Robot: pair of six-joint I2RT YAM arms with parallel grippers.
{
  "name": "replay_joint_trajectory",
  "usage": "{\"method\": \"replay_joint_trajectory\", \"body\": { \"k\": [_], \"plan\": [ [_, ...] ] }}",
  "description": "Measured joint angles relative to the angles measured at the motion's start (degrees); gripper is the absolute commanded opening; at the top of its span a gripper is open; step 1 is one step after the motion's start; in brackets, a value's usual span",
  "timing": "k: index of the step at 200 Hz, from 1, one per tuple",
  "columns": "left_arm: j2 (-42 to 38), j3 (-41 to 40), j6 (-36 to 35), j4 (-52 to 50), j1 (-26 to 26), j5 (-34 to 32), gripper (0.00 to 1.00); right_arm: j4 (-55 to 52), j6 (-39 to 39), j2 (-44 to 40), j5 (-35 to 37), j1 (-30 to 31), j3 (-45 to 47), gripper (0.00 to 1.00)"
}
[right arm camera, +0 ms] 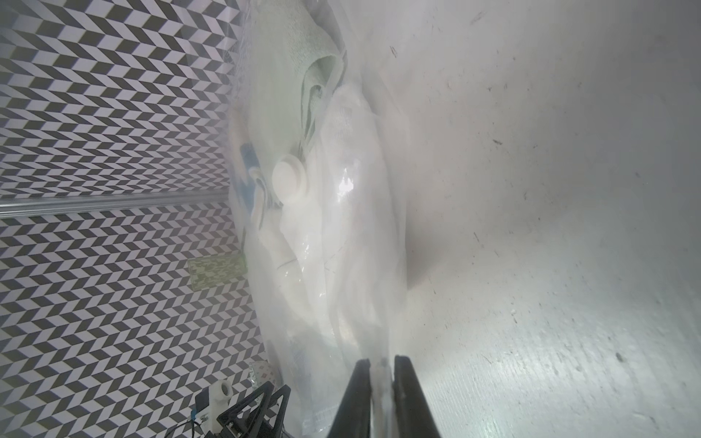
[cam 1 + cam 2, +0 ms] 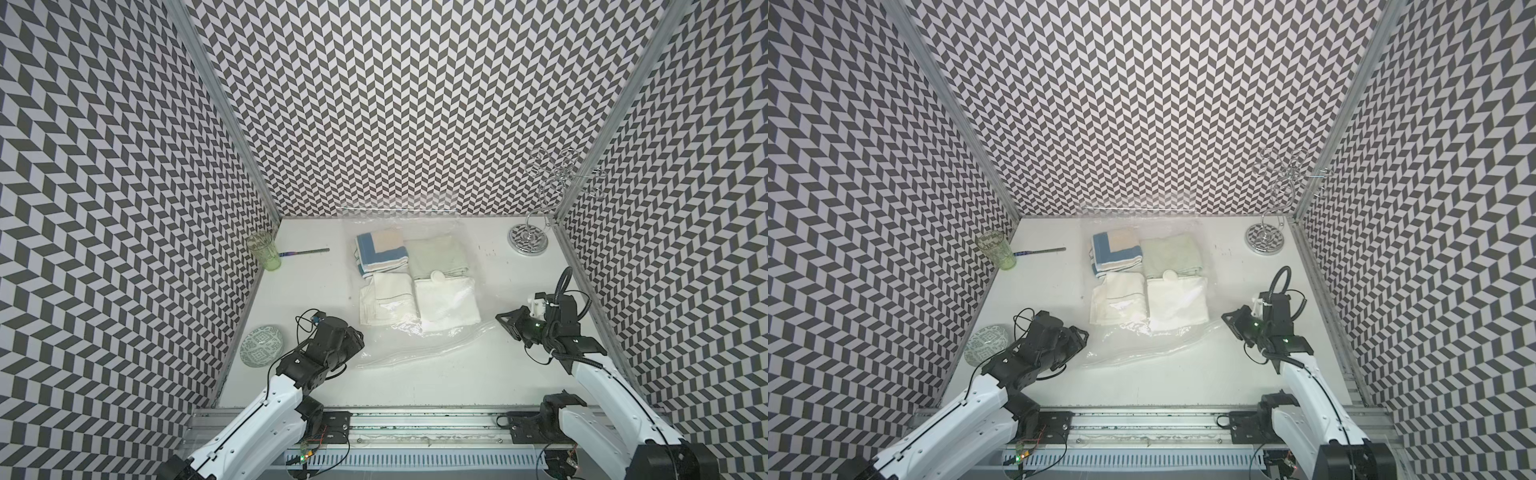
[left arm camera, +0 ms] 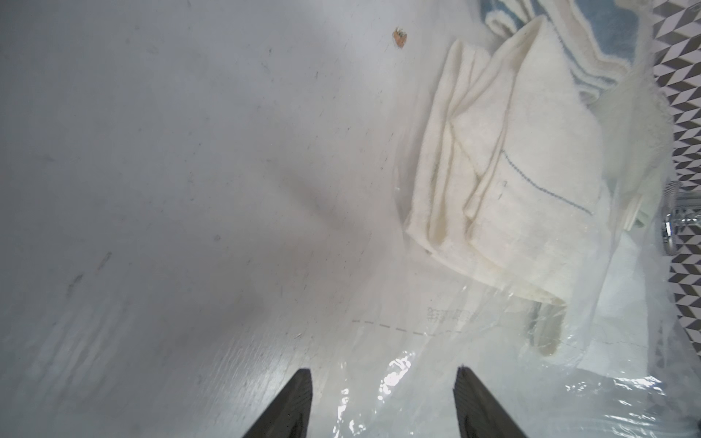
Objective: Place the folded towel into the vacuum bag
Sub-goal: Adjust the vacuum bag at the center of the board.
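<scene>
At the right, our right gripper [image 1: 381,364] is nearly shut at the vacuum bag [image 1: 352,246] rim; left gripper [image 3: 383,373] stands open.

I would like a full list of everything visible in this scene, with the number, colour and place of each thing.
bag: one, clear plastic, middle of the table.
towels: four, folded, two by two at the bag: blue towel and green towel behind, cream towel and white towel in front.
valve: one, white, round, on the bag.
glass: one, green, back left.
stick: one, thin, dark, beside the glass.
bowl: one, green-patterned, left edge.
stand: one, chrome wire, back right corner.
table: one, white.
left gripper: open, at the bag's near edge.
right gripper: nearly shut, at the bag's edge.
</scene>
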State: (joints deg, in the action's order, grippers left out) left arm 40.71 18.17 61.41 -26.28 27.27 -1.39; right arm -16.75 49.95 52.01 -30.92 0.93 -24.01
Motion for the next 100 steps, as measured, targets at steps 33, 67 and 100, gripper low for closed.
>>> {"method": "replay_joint_trajectory", "body": {
  "k": [33,67,100],
  "plan": [
    [5.5,-3.9,0.0,7.2,-0.5,6.9,0.55,1.0,-0.6,1.8,-0.7,-0.5,0.0,0.14],
    [9.8,-3.0,-0.5,10.6,-0.6,9.5,0.57,2.3,-0.9,2.5,-1.1,-1.1,0.0,0.13],
    [8.2,-3.3,0.0,10.0,-0.6,9.5,0.35,3.7,-1.0,3.6,-2.2,-1.5,0.0,0.06]
  ]
}}
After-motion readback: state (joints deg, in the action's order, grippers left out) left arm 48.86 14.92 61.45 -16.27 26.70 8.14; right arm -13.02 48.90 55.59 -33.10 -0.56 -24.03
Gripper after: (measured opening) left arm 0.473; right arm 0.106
